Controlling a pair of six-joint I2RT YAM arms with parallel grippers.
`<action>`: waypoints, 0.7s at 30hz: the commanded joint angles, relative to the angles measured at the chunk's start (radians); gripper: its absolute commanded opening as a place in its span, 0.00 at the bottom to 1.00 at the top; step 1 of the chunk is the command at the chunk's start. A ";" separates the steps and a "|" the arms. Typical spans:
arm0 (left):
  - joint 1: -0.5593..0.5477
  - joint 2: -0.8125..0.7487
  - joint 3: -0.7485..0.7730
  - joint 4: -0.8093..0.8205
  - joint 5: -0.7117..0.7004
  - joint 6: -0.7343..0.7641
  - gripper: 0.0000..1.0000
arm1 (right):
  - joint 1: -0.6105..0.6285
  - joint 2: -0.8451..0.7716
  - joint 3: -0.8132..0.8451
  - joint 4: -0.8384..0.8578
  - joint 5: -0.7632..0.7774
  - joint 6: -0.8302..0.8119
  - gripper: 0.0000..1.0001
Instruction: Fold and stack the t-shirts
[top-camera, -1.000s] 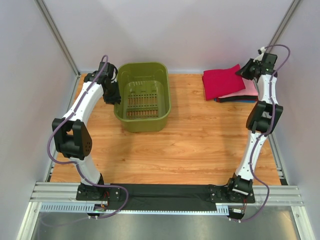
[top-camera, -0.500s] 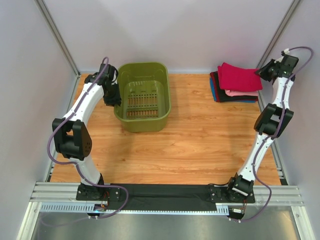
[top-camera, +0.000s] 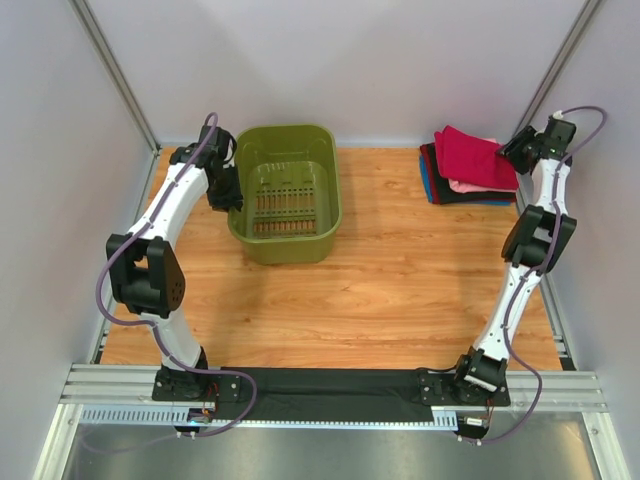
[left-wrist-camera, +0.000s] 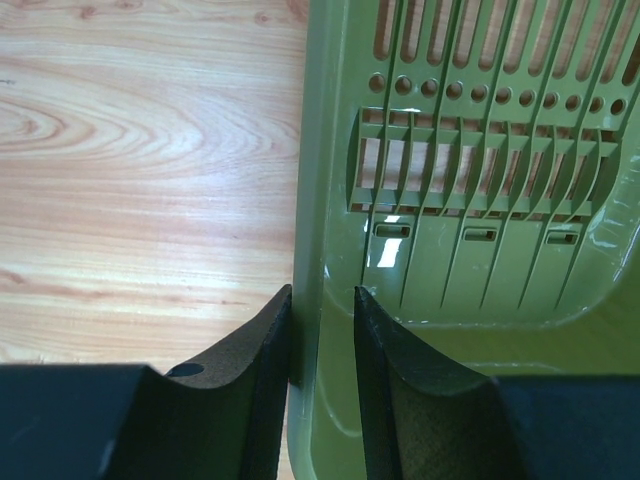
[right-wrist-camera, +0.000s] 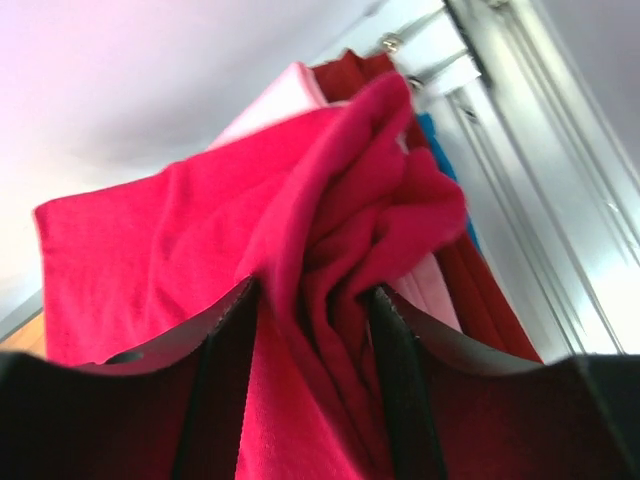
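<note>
The crimson-red t-shirt (top-camera: 472, 155) lies crumpled on top of the stack of t-shirts at the table's far right corner. Below it show the pink (top-camera: 482, 186), blue (top-camera: 430, 180) and black (top-camera: 470, 198) folded ones. My right gripper (top-camera: 511, 153) hovers at the stack's right edge. In the right wrist view its jaws stand apart (right-wrist-camera: 312, 298), with bunched folds of the red t-shirt (right-wrist-camera: 150, 250) lying loose between them. My left gripper (top-camera: 231, 196) is part open astride the left wall of the olive-green basket (top-camera: 331, 200), the wall (left-wrist-camera: 308, 200) loose between its fingers (left-wrist-camera: 322, 305).
The basket stands at the far middle-left, slotted floor showing. A metal frame post (right-wrist-camera: 520, 120) and the enclosure wall stand right behind the stack. Bare wood tabletop (top-camera: 400, 280) runs from the basket to the arm bases.
The right arm carried the red t-shirt rightward onto the stack, then eased back a little. Its jaws, shut on the cloth before, have come apart. The left arm has not moved.
</note>
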 joint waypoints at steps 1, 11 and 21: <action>-0.002 -0.018 0.035 -0.001 0.018 -0.018 0.38 | -0.016 -0.191 -0.066 -0.012 0.154 0.010 0.51; -0.002 -0.059 -0.003 0.038 0.100 -0.047 0.38 | 0.154 -0.426 -0.280 -0.097 0.401 -0.256 0.63; -0.002 -0.072 -0.039 0.116 0.140 -0.060 0.39 | 0.432 -0.470 -0.585 0.084 0.585 -0.748 0.67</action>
